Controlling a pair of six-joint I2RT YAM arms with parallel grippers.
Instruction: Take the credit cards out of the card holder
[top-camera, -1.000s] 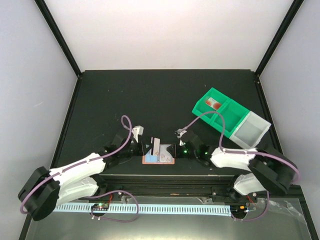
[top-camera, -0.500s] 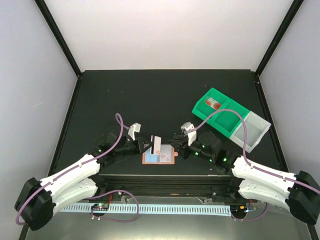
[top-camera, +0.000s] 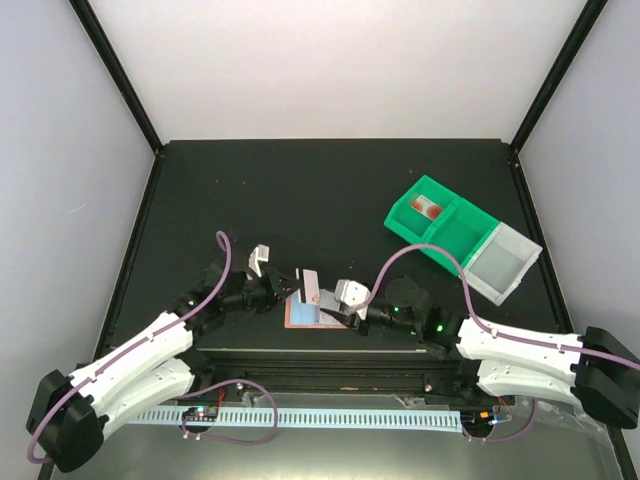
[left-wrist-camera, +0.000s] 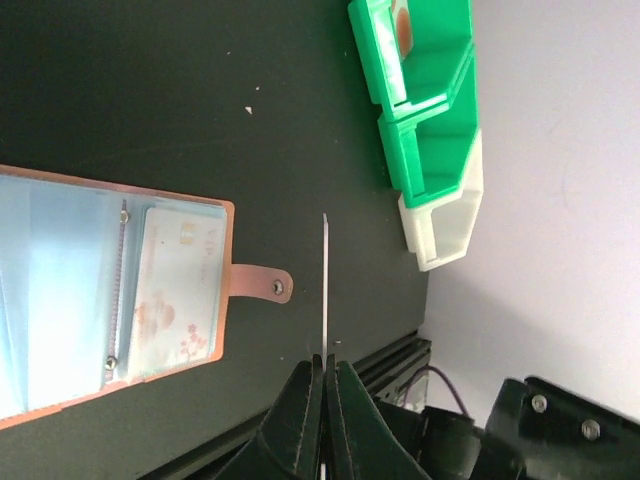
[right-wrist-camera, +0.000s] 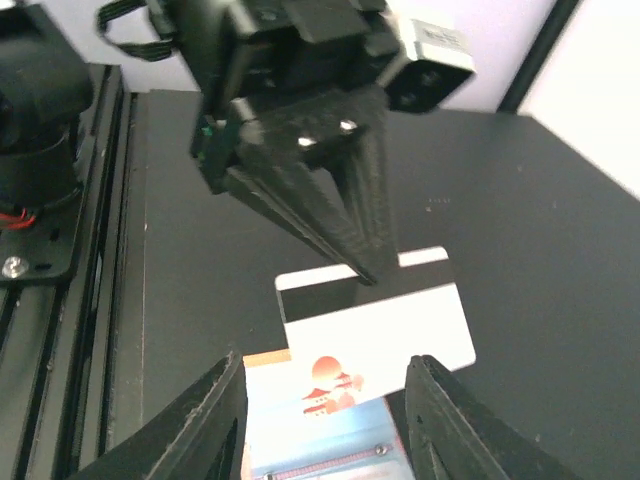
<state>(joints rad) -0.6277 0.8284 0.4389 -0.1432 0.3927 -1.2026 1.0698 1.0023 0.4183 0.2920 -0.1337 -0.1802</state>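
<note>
Jaws of the left gripper (left-wrist-camera: 323, 368) are clamped on one striped credit card (right-wrist-camera: 375, 320), lifted clear of the opened card holder (top-camera: 303, 316) near the table's (top-camera: 300, 200) front edge, seemingly so it can be taken between the parted, empty jaws of the right gripper (right-wrist-camera: 325, 420), while another card (left-wrist-camera: 175, 300) is left sleeved inside.

- Left gripper (left-wrist-camera: 323, 368) pinches a thin card (left-wrist-camera: 325, 285), seen edge-on.
- Pink card holder (left-wrist-camera: 228, 250) lies open on the tabletop (left-wrist-camera: 200, 100), its snap tab (left-wrist-camera: 258, 284) toward that card.
- Green bin (left-wrist-camera: 425, 90) sits at the tabletop's edge.
</note>
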